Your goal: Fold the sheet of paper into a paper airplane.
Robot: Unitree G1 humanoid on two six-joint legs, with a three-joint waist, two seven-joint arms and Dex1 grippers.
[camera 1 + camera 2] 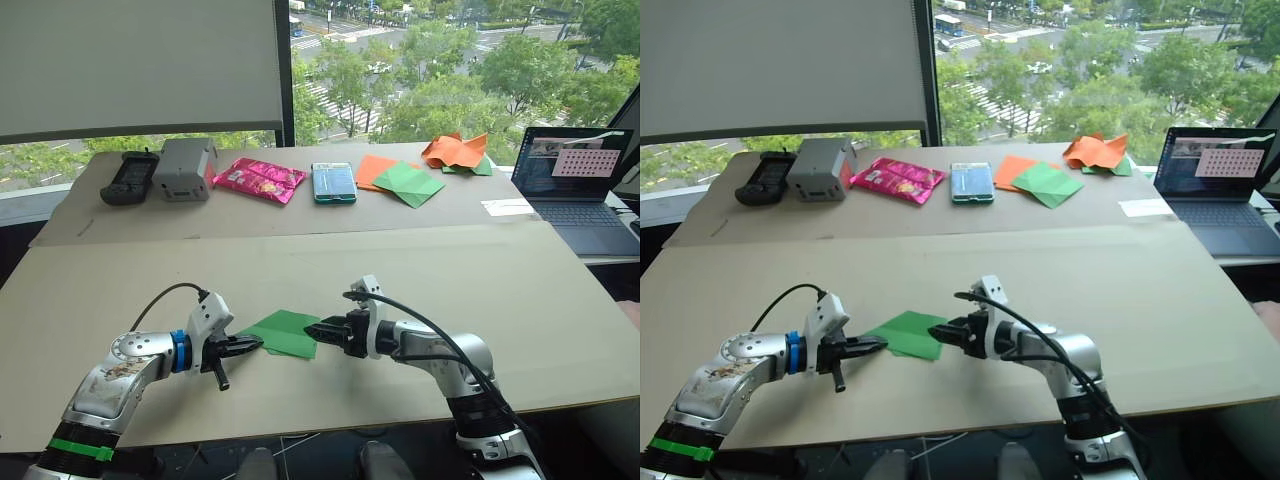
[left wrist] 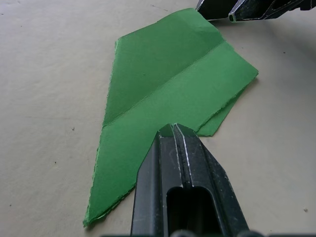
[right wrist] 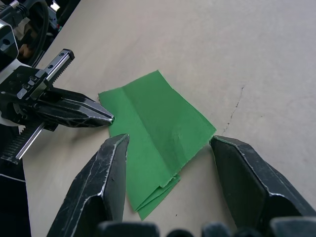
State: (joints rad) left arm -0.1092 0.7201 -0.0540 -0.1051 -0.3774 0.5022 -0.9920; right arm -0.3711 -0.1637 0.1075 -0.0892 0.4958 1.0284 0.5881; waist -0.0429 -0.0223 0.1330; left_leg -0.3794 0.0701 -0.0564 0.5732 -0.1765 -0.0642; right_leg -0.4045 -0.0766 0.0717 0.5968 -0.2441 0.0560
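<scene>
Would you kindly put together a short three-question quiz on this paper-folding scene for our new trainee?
1. True or false: the right gripper is open over the folded green paper.
2. Which item lies nearest the laptop? A) the pink snack packet B) the crumpled orange-and-green paper heap C) the grey box
3. Fill in: the left gripper is ____.

Key: 1 true, its fingers stand apart either side of the paper's edge. 2 B. 3 shut, fingers together at the paper's corner.
</scene>
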